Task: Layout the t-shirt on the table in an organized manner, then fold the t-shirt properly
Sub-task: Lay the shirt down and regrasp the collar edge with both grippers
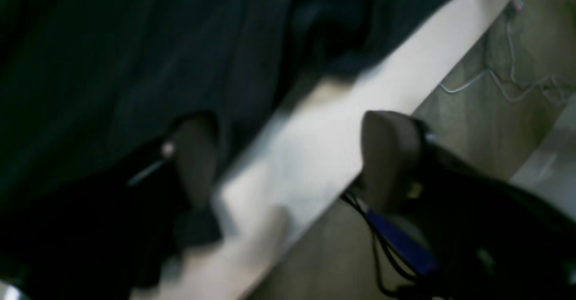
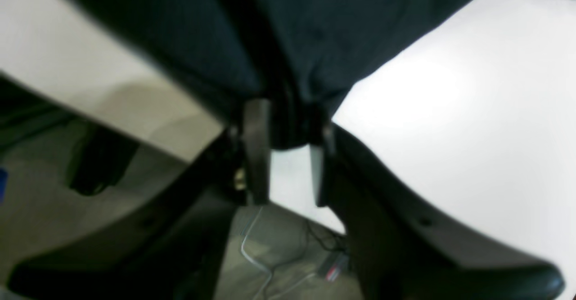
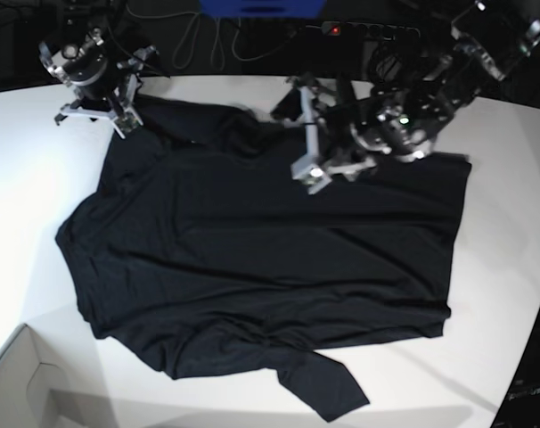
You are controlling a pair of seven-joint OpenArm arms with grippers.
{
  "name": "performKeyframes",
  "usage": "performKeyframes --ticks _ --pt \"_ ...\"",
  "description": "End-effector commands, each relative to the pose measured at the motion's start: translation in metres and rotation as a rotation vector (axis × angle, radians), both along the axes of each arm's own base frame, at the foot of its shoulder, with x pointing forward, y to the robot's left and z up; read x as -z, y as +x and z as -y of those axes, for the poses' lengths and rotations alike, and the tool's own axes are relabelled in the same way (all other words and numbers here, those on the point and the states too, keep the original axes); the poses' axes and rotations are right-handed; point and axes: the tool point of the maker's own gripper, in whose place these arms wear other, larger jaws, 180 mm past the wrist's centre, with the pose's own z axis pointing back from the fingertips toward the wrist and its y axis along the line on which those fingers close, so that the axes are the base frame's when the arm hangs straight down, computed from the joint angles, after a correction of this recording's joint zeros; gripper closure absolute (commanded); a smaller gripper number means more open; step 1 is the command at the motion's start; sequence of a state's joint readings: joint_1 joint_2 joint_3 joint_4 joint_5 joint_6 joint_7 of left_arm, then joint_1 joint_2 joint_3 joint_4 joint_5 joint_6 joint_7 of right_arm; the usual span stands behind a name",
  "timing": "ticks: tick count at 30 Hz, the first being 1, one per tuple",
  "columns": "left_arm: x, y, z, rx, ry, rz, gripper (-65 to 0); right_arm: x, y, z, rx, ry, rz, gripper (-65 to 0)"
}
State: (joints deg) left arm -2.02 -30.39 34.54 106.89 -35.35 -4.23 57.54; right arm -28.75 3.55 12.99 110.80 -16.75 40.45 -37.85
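1. Fabric first: the t-shirt (image 3: 261, 267) is spread mostly flat on the table (image 3: 29, 178), black against white, with creases across the body and a rumpled band along the far edge.
2. One sleeve (image 3: 328, 392) is seen poking out at the near edge in the base view, lying flat on the table, and the shirt's near hem is a bit bunched up beside it.
3. The left gripper (image 1: 288, 160) is found at the shirt's far edge, on the right of the base view. In its wrist view the two fingers (image 1: 391, 156) are spread wide with bare table showing between them, so nothing is pinched; one finger sits over the dark cloth, the other out near the table's edge.
4. The right gripper (image 2: 283, 156) is parked at the shirt's far corner, on the left of the base view. In its wrist view the fingers (image 2: 256, 147) are parted a little, with a fold of the black cloth bunched right at the tips. Whether that fold is actually squeezed or just sitting there can't be told, the view is too blurry.
5. A corner of a white cardboard box (image 3: 25, 383) is caught at the near left, apart from the shirt.
6. Cables (image 2: 261, 255) are seen on the floor past the table's edge.
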Motion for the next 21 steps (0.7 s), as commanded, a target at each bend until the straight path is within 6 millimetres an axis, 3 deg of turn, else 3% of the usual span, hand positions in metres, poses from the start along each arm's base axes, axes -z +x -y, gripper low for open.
performKeyframes --ticks 1,6,8,12,17,21 --pt "-0.009 0.007 -0.009 -0.048 -0.017 0.026 -52.9 -0.008 0.006 0.001 0.000 -0.001 0.036 -17.7" --pt "-0.013 0.013 -0.067 -0.288 -0.017 0.028 -55.6 -0.007 0.006 0.001 0.003 0.001 0.034 -19.0" --pt "-0.011 0.016 -0.081 -0.341 -0.009 0.029 -55.6 -0.007 0.006 0.001 0.003 0.001 0.034 -19.0" --pt "0.001 0.013 -0.089 -0.376 0.007 -0.007 -55.4 -0.008 0.007 0.000 0.002 0.004 0.037 -19.0" --pt "0.027 -0.009 -0.074 -0.322 0.027 -0.095 -55.2 -0.007 0.007 -0.005 0.012 0.021 0.039 -19.1" --pt "0.051 -0.024 -0.080 -0.324 0.066 -0.169 -55.2 -0.006 0.006 -0.005 0.013 0.023 0.036 -19.0"
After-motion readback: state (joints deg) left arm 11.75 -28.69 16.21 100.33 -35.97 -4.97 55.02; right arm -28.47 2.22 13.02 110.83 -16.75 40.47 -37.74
